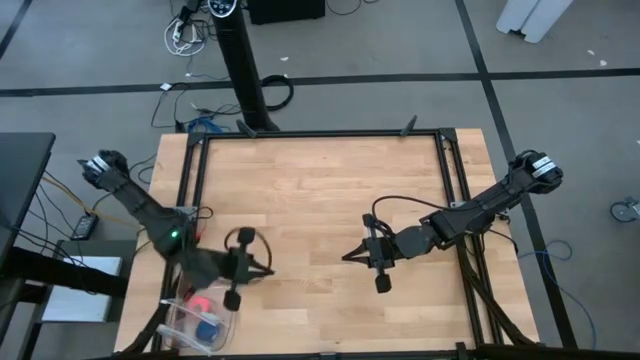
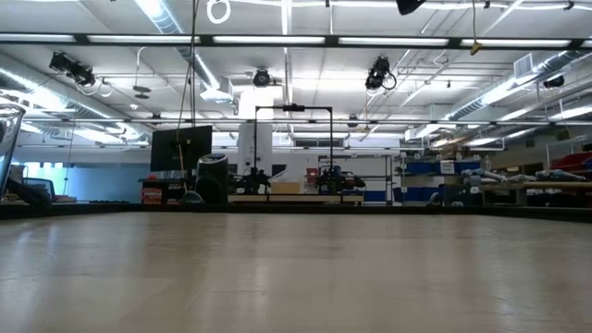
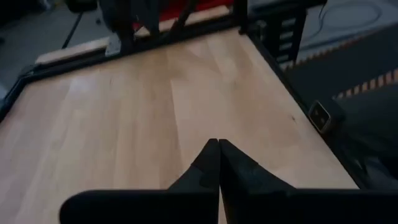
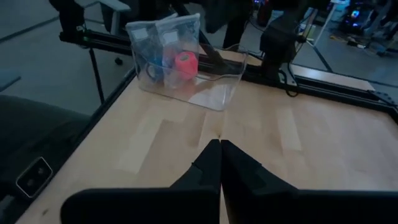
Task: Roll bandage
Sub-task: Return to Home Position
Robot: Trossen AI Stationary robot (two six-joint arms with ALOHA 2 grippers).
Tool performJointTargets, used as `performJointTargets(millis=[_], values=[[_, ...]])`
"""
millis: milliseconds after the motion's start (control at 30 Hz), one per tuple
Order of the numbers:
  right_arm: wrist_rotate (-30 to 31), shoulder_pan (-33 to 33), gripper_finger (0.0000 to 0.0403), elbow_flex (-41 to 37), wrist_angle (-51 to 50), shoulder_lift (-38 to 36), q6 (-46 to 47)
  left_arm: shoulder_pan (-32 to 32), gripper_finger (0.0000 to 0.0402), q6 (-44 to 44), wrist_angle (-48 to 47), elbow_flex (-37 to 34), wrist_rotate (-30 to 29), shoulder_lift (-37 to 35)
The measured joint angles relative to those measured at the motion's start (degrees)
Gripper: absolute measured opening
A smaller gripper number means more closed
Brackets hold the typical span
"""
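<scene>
Across the worktop (image 1: pixel 320 190) both arms are raised over bare wood. At the corner beside the left arm, the transparent bin (image 4: pixel 214 93) holds the zip bag (image 4: pixel 163 34) with the rolled bandage (image 4: pixel 185 64), so the packing looks finished. Left gripper (image 1: pixel 270 268) and right gripper (image 1: pixel 347 256) are empty, fingers pressed together.

We see the bandage (image 4: pixel 185 64), a compact pink roll, in a clear bag (image 4: pixel 163 31) inside the bin (image 4: pixel 219 93) at a tabletop (image 4: pixel 298 143) corner.

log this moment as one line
bandage: rolled, in bag inside clear bin | left gripper: shut, empty, near bin | right gripper: shut, empty, mid-table
</scene>
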Motion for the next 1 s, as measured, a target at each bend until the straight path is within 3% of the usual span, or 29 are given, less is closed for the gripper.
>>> performJointTargets(millis=[167,300,567,733,867,1000], values=[[-3.28,-1.87,0.0001,-2.22,2.93,0.00,-1.52,9.20,0.0004,8.71,14.43,-8.75,8.95,-3.43],[-4.35,-3.05,0.0001,-5.00,5.93,-0.22,-2.95,18.04,0.0003,12.74,24.14,-13.88,19.95,-3.45],[-9.59,-6.18,0.0001,-10.66,14.62,-0.76,-5.65,31.30,0.0003,18.11,40.21,-21.93,32.19,-3.84],[-9.92,-7.08,0.0000,-14.66,15.73,-6.11,-6.45,38.48,0.0002,17.55,46.12,-26.37,41.49,-3.92],[-7.55,-7.40,0.0000,-18.85,15.73,-13.45,-7.22,43.48,0.0003,17.17,47.47,-29.28,43.90,-5.01],[-7.28,-8.77,0.0000,-23.46,15.45,-19.98,-7.40,45.69,0.0006,16.99,47.47,-32.56,44.57,-10.87]])
